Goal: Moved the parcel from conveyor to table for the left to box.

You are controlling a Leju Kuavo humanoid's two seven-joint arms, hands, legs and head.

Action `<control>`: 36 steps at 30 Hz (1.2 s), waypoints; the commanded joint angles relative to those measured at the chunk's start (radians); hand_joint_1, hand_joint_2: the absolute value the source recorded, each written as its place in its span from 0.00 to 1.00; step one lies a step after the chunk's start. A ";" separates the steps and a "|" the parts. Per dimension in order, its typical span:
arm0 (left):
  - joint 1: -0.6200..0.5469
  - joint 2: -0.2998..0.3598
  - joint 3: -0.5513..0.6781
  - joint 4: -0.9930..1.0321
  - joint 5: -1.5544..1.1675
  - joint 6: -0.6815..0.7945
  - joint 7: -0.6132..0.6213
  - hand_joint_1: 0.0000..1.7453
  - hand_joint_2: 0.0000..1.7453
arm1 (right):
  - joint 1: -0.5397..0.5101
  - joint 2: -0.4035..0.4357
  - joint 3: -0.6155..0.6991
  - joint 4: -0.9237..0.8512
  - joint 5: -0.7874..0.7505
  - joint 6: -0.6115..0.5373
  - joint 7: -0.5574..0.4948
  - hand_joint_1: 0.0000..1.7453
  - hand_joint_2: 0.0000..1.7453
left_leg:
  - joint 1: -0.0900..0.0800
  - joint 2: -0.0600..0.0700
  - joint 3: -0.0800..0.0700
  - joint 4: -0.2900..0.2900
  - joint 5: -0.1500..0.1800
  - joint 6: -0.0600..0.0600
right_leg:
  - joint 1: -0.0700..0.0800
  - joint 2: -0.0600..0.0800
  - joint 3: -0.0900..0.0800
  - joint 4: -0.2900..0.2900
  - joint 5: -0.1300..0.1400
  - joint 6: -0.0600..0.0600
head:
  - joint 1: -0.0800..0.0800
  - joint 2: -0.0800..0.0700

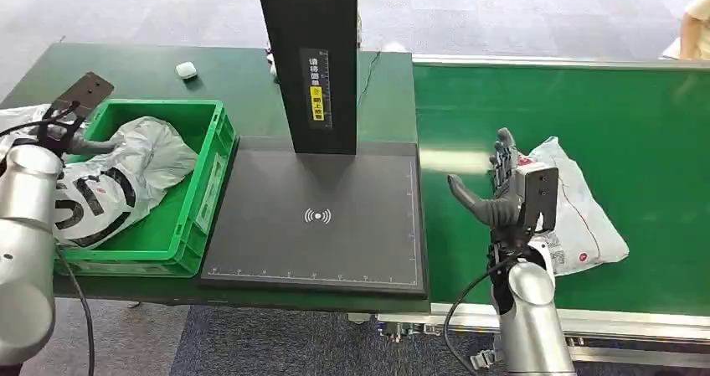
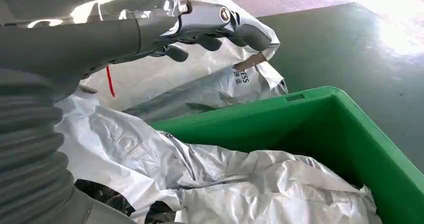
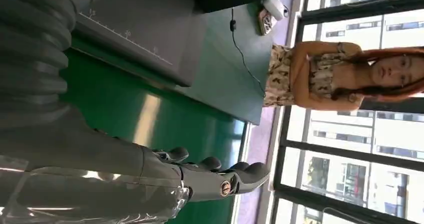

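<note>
A white plastic parcel (image 1: 582, 213) with a printed label lies on the green conveyor (image 1: 619, 116). My right hand (image 1: 501, 190) stands upright against the parcel's left side, fingers straight and thumb spread, holding nothing. The right wrist view shows that hand (image 3: 200, 176) over the belt. A green bin (image 1: 205, 183) on the table's left holds a grey parcel (image 1: 146, 154). My left hand (image 1: 74, 129) hovers over the bin's left edge. In the left wrist view its fingers (image 2: 215, 27) reach loosely over a silver parcel (image 2: 200, 84) outside the bin rim (image 2: 280, 107).
A black scanner plate (image 1: 318, 217) with a tall black column (image 1: 310, 58) lies between bin and conveyor. A small white object (image 1: 186, 69) sits at the table's back. A person (image 1: 695, 24) stands beyond the belt's far right, and the right wrist view shows a person (image 3: 325, 74) by the windows.
</note>
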 commanded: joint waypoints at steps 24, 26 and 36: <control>0.600 -0.318 -0.291 -0.714 1.506 -0.214 -0.656 0.00 1.00 | -0.061 -0.034 0.071 0.044 -0.022 0.003 -0.047 0.00 1.00 | -0.003 -0.001 0.004 -0.001 -0.003 0.003 | -0.002 -0.003 0.005 -0.003 -0.002 0.002 | 0.000 0.000; 0.597 -0.313 -0.287 -0.716 1.511 -0.215 -0.656 0.00 1.00 | -0.061 -0.035 0.070 0.044 -0.022 0.003 -0.047 0.00 1.00 | -0.003 0.001 0.002 0.000 -0.003 0.003 | -0.002 0.000 0.003 -0.002 -0.002 0.002 | 0.000 0.000; 0.596 -0.310 -0.285 -0.717 1.514 -0.217 -0.655 0.00 1.00 | -0.060 -0.035 0.070 0.043 -0.022 0.003 -0.047 0.00 1.00 | -0.002 0.000 0.003 0.000 -0.004 0.003 | -0.001 0.000 0.004 -0.002 -0.002 0.002 | 0.000 0.000</control>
